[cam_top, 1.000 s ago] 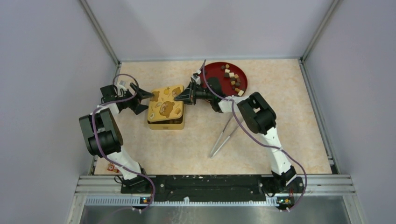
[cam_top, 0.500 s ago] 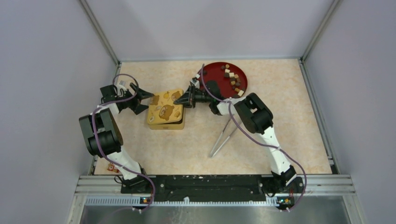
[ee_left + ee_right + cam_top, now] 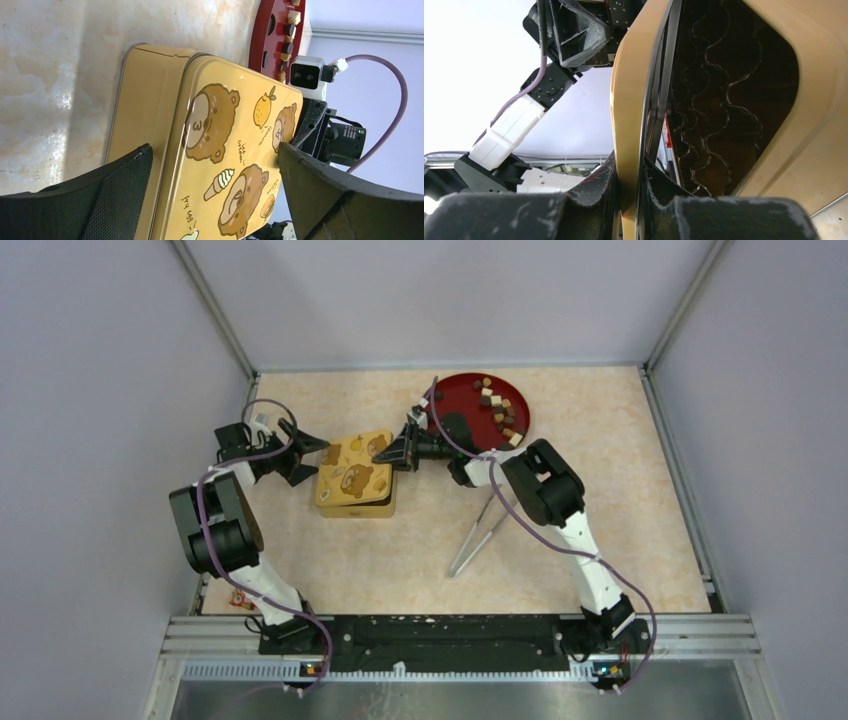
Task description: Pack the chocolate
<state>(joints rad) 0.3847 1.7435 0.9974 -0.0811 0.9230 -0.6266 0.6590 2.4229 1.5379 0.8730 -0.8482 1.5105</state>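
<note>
The lid is clamped by its edge in the right gripper; left gripper is spread wide, tin right ahead.

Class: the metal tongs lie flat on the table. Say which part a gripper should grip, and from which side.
Probably mid-length, from straight above, jaws straddling both arms: the tongs lie flat, splayed toward the red plate, joined end nearest the robot.
</note>
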